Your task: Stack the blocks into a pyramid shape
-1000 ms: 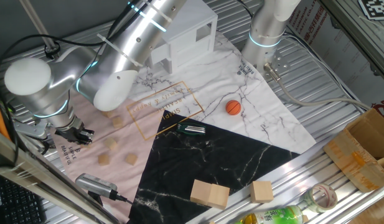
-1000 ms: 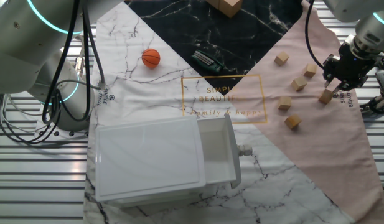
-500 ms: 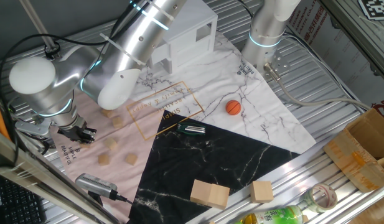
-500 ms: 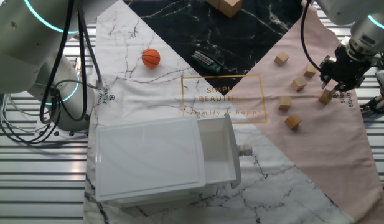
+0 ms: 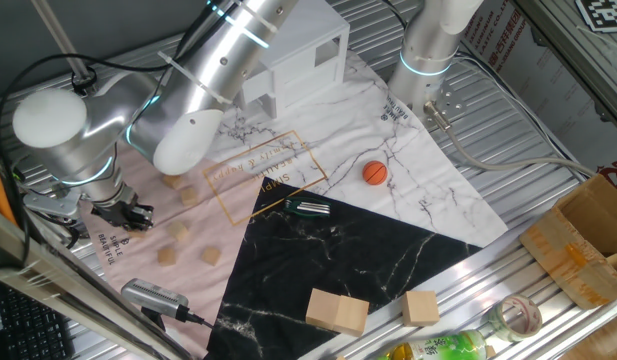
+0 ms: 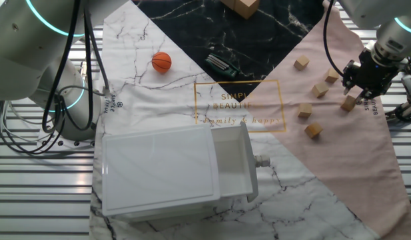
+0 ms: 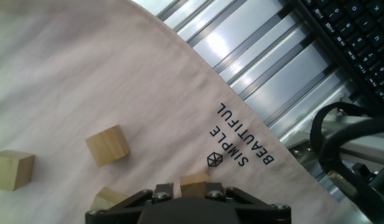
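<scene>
- The blocks (image 6: 320, 90) lie scattered singly on the pink part of the cloth (image 6: 338, 140), none stacked; six show in the other fixed view, at the cloth's far-right area.
- One block (image 6: 350, 103) sits right under the gripper (image 6: 362, 90), near the printed "SIMPLE BEAUTIFUL" text (image 7: 241, 144).
- In the hand view that block (image 7: 194, 184) is at the bottom edge, just at the gripper body; whether the fingers are apart or closed cannot be told.
- An orange ball (image 6: 161, 62) rests well apart on the white marble part.
- A white drawer unit (image 6: 175, 172) stands nearer that camera, its drawer pulled out.
</scene>
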Available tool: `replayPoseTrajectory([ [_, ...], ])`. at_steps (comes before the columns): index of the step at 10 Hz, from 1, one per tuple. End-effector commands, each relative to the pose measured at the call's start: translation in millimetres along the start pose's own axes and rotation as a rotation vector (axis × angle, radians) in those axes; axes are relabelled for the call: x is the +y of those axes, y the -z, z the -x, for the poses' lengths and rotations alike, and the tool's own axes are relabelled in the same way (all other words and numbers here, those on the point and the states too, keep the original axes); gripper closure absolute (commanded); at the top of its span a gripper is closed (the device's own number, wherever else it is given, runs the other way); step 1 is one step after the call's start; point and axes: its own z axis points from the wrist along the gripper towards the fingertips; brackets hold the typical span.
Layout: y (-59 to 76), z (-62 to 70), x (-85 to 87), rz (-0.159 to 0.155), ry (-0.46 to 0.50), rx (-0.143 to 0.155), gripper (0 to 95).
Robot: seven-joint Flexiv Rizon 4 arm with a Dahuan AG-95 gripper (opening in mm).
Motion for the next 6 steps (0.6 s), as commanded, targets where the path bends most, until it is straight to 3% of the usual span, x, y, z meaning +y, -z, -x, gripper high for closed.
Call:
replayPoseTrajectory([
  [1, -0.2, -0.3, 0.0, 0.000, -0.005, -0.003, 38.0],
  [4, -0.9, -0.7, -0.6, -0.002, -0.008, -0.002, 38.0],
  [5, -1.0, -0.9, -0.6, -0.002, -0.011, -0.003, 57.0],
  [6, -1.8, -1.8, -0.3, -0.001, -0.012, -0.003, 57.0],
])
